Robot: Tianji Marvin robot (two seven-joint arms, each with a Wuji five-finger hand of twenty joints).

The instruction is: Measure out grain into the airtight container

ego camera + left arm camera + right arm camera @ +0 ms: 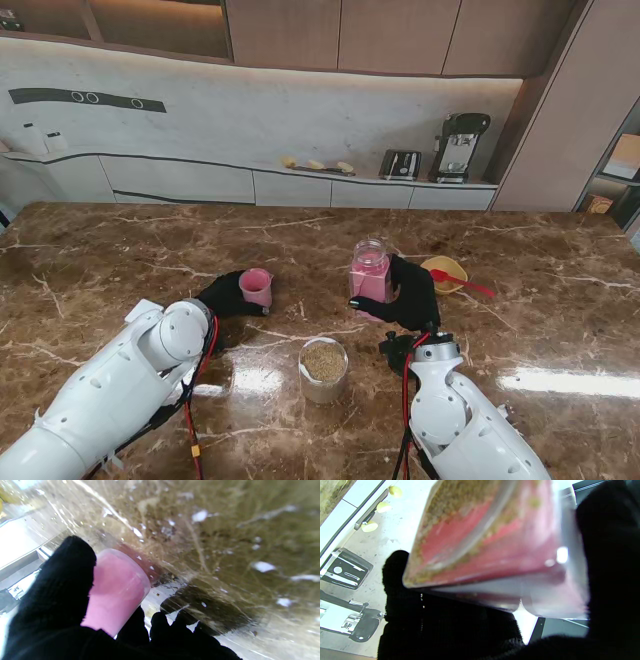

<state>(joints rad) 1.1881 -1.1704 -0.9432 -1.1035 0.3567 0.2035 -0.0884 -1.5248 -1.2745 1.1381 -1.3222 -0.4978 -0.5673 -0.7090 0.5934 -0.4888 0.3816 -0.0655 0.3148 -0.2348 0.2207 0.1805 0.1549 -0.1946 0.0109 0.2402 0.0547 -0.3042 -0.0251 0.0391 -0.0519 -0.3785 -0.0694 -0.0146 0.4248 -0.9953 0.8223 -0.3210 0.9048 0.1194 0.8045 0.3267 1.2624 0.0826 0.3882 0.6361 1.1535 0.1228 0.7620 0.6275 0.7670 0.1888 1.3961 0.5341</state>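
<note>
Nearest you, grain cup stands on the bench, between both arms. Your right hand has its fingers closed around the pink-tinted airtight container. Your left hand grips a small pink cup, farther left.

Right wrist cam is mostly filled by the clear jar, pink inside with brownish grain stuck along its wall, tilted across the frame. The black-gloved right hand is wrapped around it. Behind that there's a toaster and a few yellowish blobs on a pale counter.
</note>
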